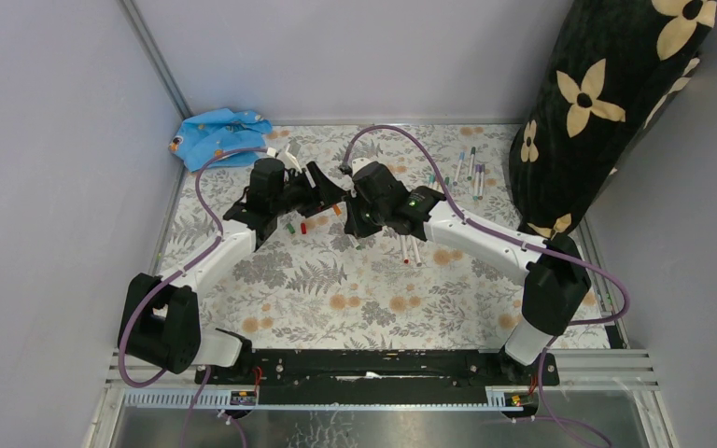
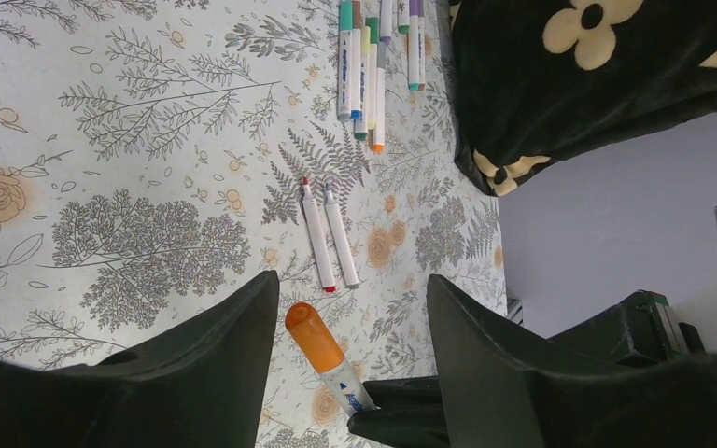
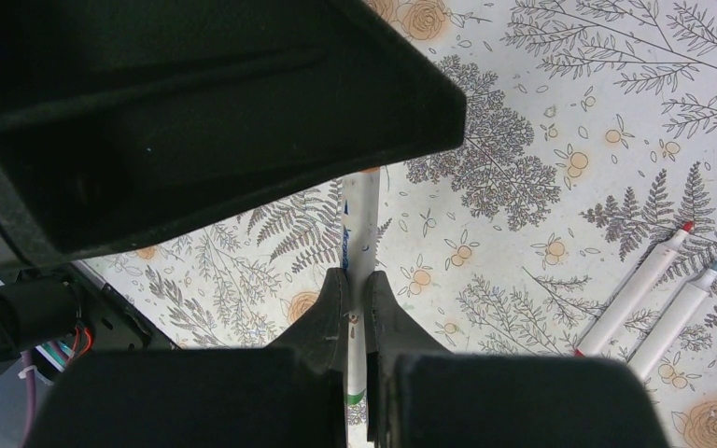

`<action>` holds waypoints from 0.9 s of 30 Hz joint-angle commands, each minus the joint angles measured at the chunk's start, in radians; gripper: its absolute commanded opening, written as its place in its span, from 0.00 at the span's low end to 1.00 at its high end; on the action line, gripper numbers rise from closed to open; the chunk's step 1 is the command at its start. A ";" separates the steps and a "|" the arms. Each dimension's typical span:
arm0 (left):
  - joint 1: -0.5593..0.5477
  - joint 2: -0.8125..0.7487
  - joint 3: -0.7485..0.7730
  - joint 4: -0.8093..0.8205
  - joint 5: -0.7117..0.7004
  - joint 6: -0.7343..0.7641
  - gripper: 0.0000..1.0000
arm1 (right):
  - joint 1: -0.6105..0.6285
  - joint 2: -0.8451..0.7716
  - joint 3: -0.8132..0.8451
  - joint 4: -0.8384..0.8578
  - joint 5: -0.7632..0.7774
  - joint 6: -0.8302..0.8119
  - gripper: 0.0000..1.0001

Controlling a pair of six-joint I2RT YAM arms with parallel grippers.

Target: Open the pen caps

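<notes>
My right gripper point(image 3: 356, 280) is shut on the white barrel of a pen point(image 3: 362, 215), held above the middle of the floral table point(image 1: 336, 289). That pen's orange cap point(image 2: 315, 337) points up between the fingers of my left gripper point(image 2: 352, 285). The left gripper is open, with a gap on each side of the cap. In the top view the two grippers meet nose to nose, left point(image 1: 322, 191) and right point(image 1: 350, 201). Two uncapped pens point(image 2: 329, 238) lie side by side on the table. Loose green point(image 1: 290, 225) and red point(image 1: 302, 227) caps lie below the left gripper.
Several capped pens point(image 2: 364, 65) lie in a row at the back right, close to a black flowered cushion point(image 1: 607, 103). A blue cloth point(image 1: 219, 135) is bunched in the back left corner. Grey walls close the table on both sides.
</notes>
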 commanded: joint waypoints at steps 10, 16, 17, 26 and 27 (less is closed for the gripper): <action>-0.003 -0.003 -0.005 0.009 -0.017 0.006 0.67 | 0.017 -0.030 0.052 0.054 0.041 0.001 0.00; -0.004 -0.015 -0.017 0.015 -0.018 -0.003 0.67 | 0.017 -0.022 0.057 0.083 0.045 0.000 0.00; -0.003 -0.015 -0.016 0.017 -0.018 -0.006 0.67 | 0.017 -0.019 0.058 0.084 0.045 0.000 0.00; -0.004 -0.015 -0.019 0.038 -0.012 -0.038 0.58 | 0.019 -0.001 0.060 0.105 0.040 0.000 0.00; -0.005 -0.016 -0.019 0.039 -0.012 -0.042 0.57 | 0.019 0.001 0.059 0.108 0.040 -0.001 0.00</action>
